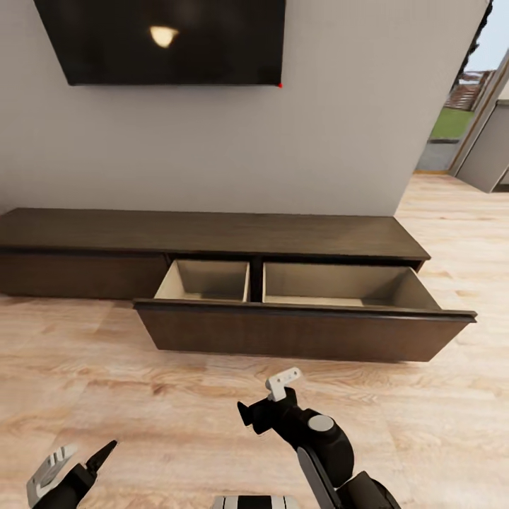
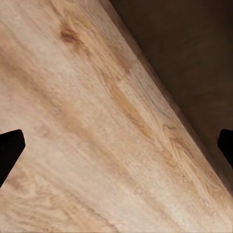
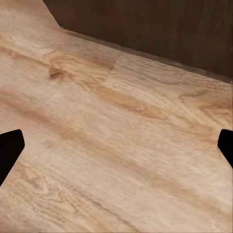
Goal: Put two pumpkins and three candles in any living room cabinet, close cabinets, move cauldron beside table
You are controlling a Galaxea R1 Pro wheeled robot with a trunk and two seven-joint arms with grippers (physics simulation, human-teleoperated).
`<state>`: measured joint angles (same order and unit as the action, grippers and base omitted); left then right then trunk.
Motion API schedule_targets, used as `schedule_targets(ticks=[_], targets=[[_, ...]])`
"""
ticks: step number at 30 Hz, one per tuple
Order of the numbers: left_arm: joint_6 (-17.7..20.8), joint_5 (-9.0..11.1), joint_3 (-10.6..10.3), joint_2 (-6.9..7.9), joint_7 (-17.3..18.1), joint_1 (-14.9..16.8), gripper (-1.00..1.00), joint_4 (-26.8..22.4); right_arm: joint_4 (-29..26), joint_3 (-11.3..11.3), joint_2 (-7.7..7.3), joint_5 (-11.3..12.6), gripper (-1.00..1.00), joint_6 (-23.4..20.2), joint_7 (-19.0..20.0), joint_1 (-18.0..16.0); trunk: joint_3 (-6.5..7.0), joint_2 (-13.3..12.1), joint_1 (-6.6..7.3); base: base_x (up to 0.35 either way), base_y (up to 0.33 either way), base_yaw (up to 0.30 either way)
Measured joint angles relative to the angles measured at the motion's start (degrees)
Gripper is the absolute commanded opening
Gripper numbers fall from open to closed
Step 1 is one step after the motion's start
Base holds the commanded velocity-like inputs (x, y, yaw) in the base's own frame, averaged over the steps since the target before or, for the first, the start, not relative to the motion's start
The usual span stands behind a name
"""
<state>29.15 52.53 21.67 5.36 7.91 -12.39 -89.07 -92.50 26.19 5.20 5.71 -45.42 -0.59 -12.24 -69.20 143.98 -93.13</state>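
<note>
Head view puts us squarely in front of the long low dark-brown wooden cabinet, which runs along the pale wall beneath a black wall-mounted screen; its wide drawer stands pulled out toward us, showing two pale wood compartments side by side, a smaller one to our left and a longer one to our right. What we can see of both compartments looks bare, though the tall drawer front hides their near floor, so we cannot rule out something small lying low against it. We judge that we are at the storing stage with the cabinet ready to receive things, yet with nothing in hand: the right gripper hangs over the light oak plank floor short of the drawer front, its jaws released and carrying nothing, and the left gripper sits low at our left, jaws likewise spread and unloaded. Each wrist view looks down between widely parted dark fingertips at bare planks, with a dark-brown face of the cabinet near. The next move, as we read it, calls for turning away to find a pumpkin or candle and bringing it back to this open drawer, or else pushing the drawer shut if the loading is finished; these pictures do not settle which. The cabinet's left end is cut off by the picture edge, and the bright doorway at the right is too small to read.
</note>
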Motion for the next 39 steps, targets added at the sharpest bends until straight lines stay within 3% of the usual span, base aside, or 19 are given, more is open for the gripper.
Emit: schedule_targets(ticks=[8,22,29,39], targets=[[-0.9,0.4,0.6,0.04,0.6,0.1,1.0,1.9,0.0,0.0,0.83,-0.5,1.0,-0.5,-1.2,-0.5,1.61,-0.1,0.21,0.0,0.0,0.3],[-1.2,0.4,0.6,-0.07,0.9,0.2,1.0,2.1,0.0,0.0,0.94,-0.5,1.0,-2.2,-1.3,-1.2,1.33,-0.1,0.2,0.0,0.0,0.3],[-2.5,0.4,0.5,-0.06,0.3,0.2,1.0,2.0,0.0,0.0,2.24,-0.5,1.0,-5.3,-1.5,-1.4,1.19,-0.1,0.2,0.0,0.0,0.3],[-3.2,0.2,0.6,-0.01,4.7,0.2,1.0,2.2,0.0,0.0,2.58,-0.4,1.0,-5.7,-1.5,-1.3,1.0,-0.1,0.2,0.0,0.0,0.3]])
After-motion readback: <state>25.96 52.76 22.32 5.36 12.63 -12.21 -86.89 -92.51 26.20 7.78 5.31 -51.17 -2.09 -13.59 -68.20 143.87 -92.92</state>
